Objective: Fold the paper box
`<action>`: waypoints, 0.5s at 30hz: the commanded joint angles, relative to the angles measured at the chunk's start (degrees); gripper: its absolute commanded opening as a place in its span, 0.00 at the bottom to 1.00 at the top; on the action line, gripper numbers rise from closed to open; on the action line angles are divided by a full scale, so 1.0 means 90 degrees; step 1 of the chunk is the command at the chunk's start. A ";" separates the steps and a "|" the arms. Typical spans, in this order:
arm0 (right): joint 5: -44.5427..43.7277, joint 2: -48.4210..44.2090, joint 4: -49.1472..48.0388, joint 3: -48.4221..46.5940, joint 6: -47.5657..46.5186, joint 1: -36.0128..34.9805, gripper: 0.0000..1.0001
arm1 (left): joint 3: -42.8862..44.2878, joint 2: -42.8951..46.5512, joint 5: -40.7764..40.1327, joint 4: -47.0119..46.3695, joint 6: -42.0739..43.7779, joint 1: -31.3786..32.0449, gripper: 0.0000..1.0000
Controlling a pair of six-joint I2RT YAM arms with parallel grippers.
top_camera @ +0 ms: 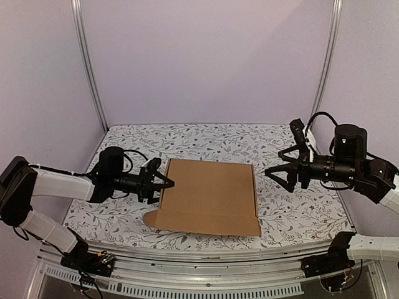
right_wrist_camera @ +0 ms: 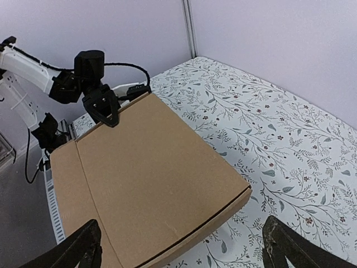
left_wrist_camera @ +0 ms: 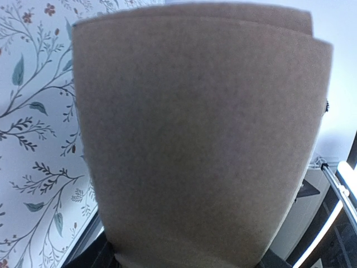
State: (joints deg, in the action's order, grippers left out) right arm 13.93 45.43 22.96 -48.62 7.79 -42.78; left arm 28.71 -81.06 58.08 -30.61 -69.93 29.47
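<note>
A flat, rectangular paper box of plain brown corrugated cardboard is held up above the middle of the table, over a white tablecloth printed with grey-green leafy sprigs. From above, its lid is down. A narrow front strip is creased along the near edge, and a small flap pokes out at the near left corner.

The left gripper reaches in level from the left and is clamped on the box's left edge. The right wrist view shows this from across the table, with the black fingers astride the far rim of the cardboard. The left wrist camera adds little. Blurred brown card fills the middle of the view, seemingly two curved layers one behind the other, and I cannot tell which part of the box they belong to.

The right gripper hangs off the box's right side, near it but not touching. Its own camera shows what the overhead view leaves unclear: the two dark fingertips sit at the bottom corners, spread wide and holding nothing. That view also shows a dark seam between lid and base along the box's right side.
</note>
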 commanded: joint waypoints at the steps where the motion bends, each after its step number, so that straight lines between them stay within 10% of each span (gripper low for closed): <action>1: 0.0122 -0.0309 0.1006 -0.0525 -0.1656 -0.0575 0.99 | 0.0292 0.0522 0.0872 0.0490 0.0391 -0.0091 0.20; 15: -0.3625 -0.0872 0.1220 -0.0462 -0.6174 -0.4000 0.99 | 0.0500 0.1572 0.1648 0.1167 0.0650 -0.0217 0.20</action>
State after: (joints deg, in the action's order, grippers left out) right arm -1.98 38.06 34.68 -54.65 -32.21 -72.40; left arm 31.53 -68.53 70.26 -24.03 -66.65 28.58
